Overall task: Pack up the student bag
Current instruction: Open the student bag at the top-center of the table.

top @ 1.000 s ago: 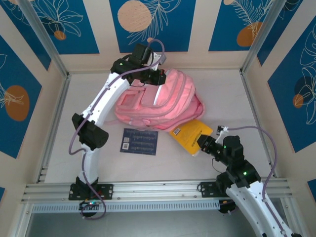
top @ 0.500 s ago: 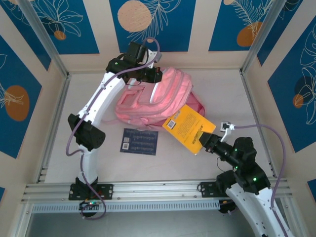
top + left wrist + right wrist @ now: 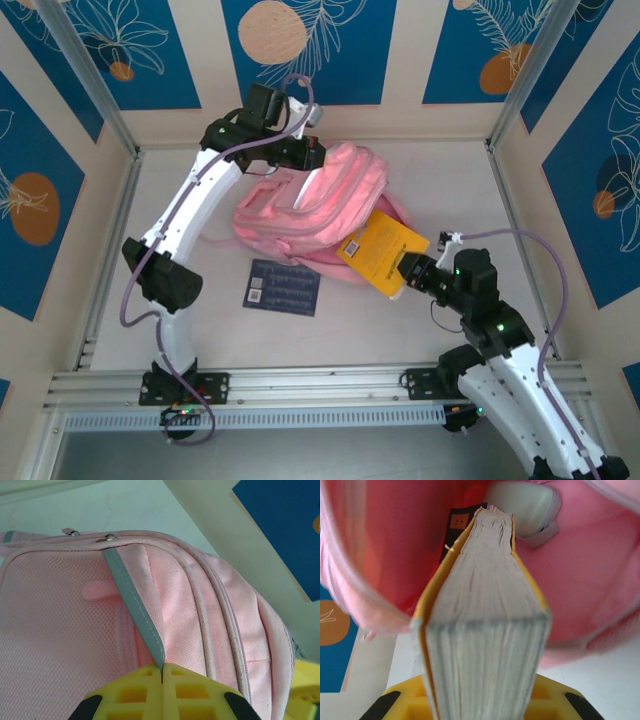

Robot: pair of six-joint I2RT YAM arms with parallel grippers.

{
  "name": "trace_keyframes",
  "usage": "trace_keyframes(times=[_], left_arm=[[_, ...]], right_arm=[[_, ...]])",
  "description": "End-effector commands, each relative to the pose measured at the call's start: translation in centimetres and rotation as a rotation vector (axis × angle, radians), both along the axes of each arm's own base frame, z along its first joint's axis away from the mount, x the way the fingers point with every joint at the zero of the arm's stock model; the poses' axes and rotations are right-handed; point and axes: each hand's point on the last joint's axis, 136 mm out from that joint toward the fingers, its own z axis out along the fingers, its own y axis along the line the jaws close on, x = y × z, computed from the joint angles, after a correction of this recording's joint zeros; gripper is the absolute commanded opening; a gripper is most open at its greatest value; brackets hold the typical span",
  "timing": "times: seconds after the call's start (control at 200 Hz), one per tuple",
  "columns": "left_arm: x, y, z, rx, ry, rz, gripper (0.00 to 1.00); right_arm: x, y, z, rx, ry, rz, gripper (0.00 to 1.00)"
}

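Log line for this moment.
left tool: shut on student bag | right tool: shut on yellow book, tip inside bag | dark booklet: on table

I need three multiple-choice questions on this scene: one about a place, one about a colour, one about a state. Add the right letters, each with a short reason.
1. Where does the flat dark blue booklet lie?
A) on the white table, on the near side of the large pink fabric backpack
B) inside the backpack
C) in a gripper

2. What colour is the cover of the thick book in the right gripper?
A) green
B) yellow
C) white

3. In what state is the left gripper?
A) wide open
B) shut on the backpack's grey strap
C) shut on the book

Key: 1 A, it lies flat and free on the table; 2 B, the cover is plainly yellow; 3 B, the fingers meet on the strap.
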Motion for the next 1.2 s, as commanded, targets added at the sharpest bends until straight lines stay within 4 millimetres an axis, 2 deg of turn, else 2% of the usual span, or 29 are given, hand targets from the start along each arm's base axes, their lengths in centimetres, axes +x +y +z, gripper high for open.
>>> trace_keyframes(times=[0.0, 0.22, 0.295, 0.38, 0.505, 0.58, 0.685, 0.905, 1.05, 1.19], left_arm=[[-3.2, -0.4, 7.1, -0.165, -0.165, -0.128, 0.00], [-5.1, -0.7, 1.0, -0.022, -0.009, -0.129, 0.00], [-5.9, -0.5, -0.4, 0.081, -0.026, -0.110, 0.25], [-6.4, 0.3, -0.4, 0.167, -0.074, -0.056, 0.42], [-7.5, 1.1, 1.3, 0.240, -0.181, 0.007, 0.59], [-9.1, 0.1, 1.8, 0.261, -0.240, -0.033, 0.68], [-11.0, -1.7, 1.4, 0.282, -0.260, -0.104, 0.78], [-12.2, -5.0, -2.1, 0.390, -0.267, -0.189, 0.80], [-11.7, -6.5, -3.3, 0.435, -0.287, -0.176, 0.79], [-10.7, -7.3, -3.7, 0.452, -0.304, -0.143, 0.74]], right_arm=[[2.0, 1.3, 6.9, 0.165, -0.165, 0.028, 0.00], [4.3, 3.5, 9.9, 0.486, -0.100, 0.092, 0.00], [4.5, 4.0, 10.7, 0.565, -0.088, 0.109, 0.00], [4.4, 4.1, 11.2, 0.599, -0.085, 0.114, 0.00], [3.9, 3.9, 11.7, 0.603, -0.098, 0.108, 0.00], [3.6, 3.9, 11.8, 0.606, -0.106, 0.107, 0.00], [3.5, 3.8, 11.6, 0.608, -0.104, 0.107, 0.00], [3.4, 3.9, 11.6, 0.616, -0.108, 0.109, 0.00], [3.1, 3.7, 11.7, 0.617, -0.113, 0.106, 0.00], [3.0, 3.6, 11.6, 0.620, -0.112, 0.104, 0.00]])
